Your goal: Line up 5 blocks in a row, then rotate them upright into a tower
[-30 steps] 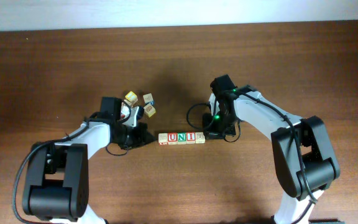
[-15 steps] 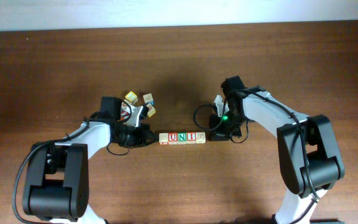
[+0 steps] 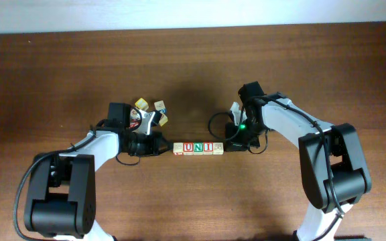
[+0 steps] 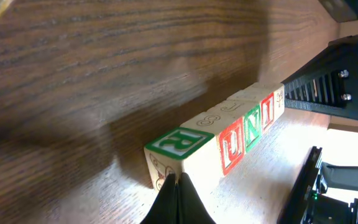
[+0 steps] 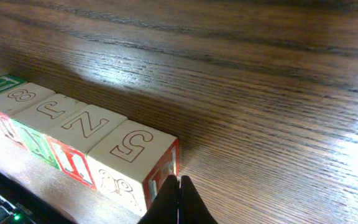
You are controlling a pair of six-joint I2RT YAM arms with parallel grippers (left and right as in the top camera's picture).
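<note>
Five blocks lie in a straight left-to-right row on the wooden table: a pale one (image 3: 177,148), the red-framed "U" (image 3: 188,147), the green "N" (image 3: 198,147), the red "I" (image 3: 207,147) and another pale one (image 3: 217,147). My left gripper (image 3: 167,146) is shut and empty. Its tip (image 4: 178,178) touches the row's left end block, whose far face shows a green "R" (image 4: 180,144). My right gripper (image 3: 226,144) is also shut and empty. Its tip (image 5: 179,182) sits against the right end block, whose face shows a "5" (image 5: 132,149).
A yellow-faced cube (image 3: 141,104) and at least three other loose cubes (image 3: 159,106) (image 3: 163,119) lie just behind my left wrist. The table's far edge runs along the top of the overhead view.
My left gripper has edged right until its tip meets the row's left end. The right wrist swung right a second ago and has held still since.
</note>
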